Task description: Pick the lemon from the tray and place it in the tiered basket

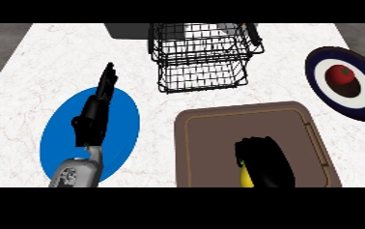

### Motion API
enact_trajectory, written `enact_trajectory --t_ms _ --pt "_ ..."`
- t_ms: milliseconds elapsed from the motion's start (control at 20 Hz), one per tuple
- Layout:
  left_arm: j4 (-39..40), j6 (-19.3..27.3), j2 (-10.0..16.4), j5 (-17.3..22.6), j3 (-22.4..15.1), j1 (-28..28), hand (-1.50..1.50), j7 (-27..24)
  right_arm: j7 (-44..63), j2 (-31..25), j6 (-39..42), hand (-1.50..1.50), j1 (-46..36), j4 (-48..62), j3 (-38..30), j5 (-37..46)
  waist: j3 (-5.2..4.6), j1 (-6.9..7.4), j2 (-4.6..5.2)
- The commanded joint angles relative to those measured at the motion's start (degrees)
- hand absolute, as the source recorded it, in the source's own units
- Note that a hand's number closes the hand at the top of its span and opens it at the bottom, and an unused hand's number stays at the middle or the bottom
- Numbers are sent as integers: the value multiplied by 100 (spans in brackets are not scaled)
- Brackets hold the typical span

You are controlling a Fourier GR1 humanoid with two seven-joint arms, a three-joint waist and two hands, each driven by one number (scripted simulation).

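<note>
Your right hand [265, 163] curled its fingers round the lemon [246, 177] on the tray [214, 136]; your left hand [100, 102] hovered over the blue plate [125, 121], fingers straight.

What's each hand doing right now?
Left hand: open, fingers straight, holding nothing, over the blue plate.
Right hand: curled round the lemon, on the tray.

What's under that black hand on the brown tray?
Only a yellow sliver of the lemon shows beside the right hand, on the tray. The curled hand covers the rest.
</note>
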Motion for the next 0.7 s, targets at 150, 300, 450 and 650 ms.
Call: enact_trajectory --t_ms 150,300,450,650 --pt "81 -65 -108 -49 -192 -116 0 -43 2361 1450 1061 150 -1198 1166 1064 507 50 353 98" --pt "214 -77 -123 -20 -184 -299 0 58 3182 1468 848 150 -1943 1539 1148 -12 63 344 108" --pt "96 -15 -119 -78 -192 -360 0 181 3979 1478 584 150 -2505 1749 1443 -391 66 307 67" --pt "88 -133 -55 19 -176 -100 0 -51 4643 1485 519 150 -3361 1594 1378 -635 58 299 37"
